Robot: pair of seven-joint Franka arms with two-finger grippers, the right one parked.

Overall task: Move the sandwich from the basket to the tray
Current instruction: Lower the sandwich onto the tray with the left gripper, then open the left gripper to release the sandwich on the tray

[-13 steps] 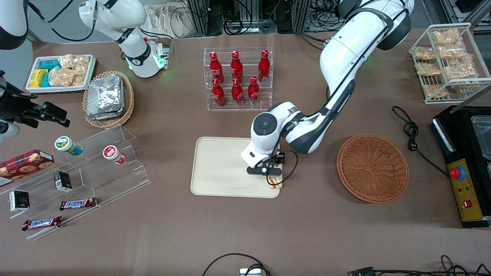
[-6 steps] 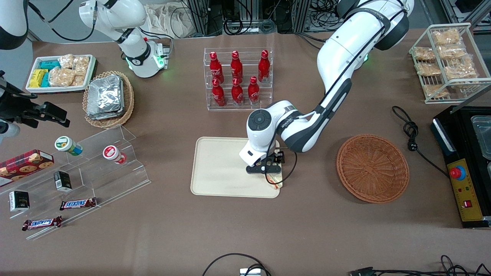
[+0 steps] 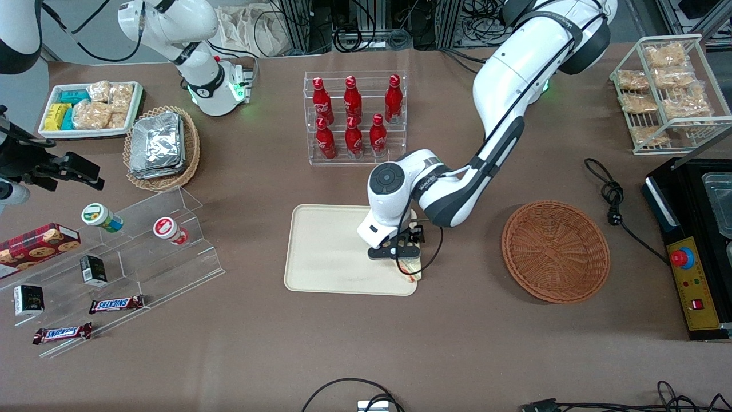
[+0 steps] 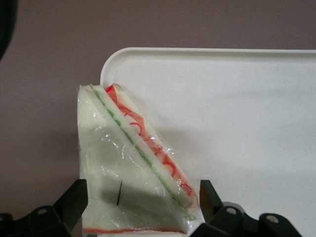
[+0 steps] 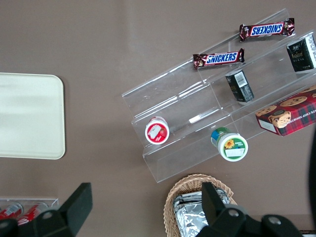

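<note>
Placing step: gripper (image 4: 142, 200) fingers (image 4: 74, 202) pinching wrapped triangular white-bread sandwich (image 4: 131, 168) over cream rectangular tray (image 3: 326, 252) corner; next, lower and release.

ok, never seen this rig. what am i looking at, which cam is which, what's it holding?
Two white Franka robot arms share a brown table. The front view looks down on the table; the other two come from cameras on the arms' wrists. The working arm's gripper hangs over the cream tray, at the corner nearest the front camera and the wicker basket. The wrapped sandwich sits between its fingers, partly over the tray's rim. Whether they pinch it is unclear. Cola bottles stand farther from the camera.
</note>
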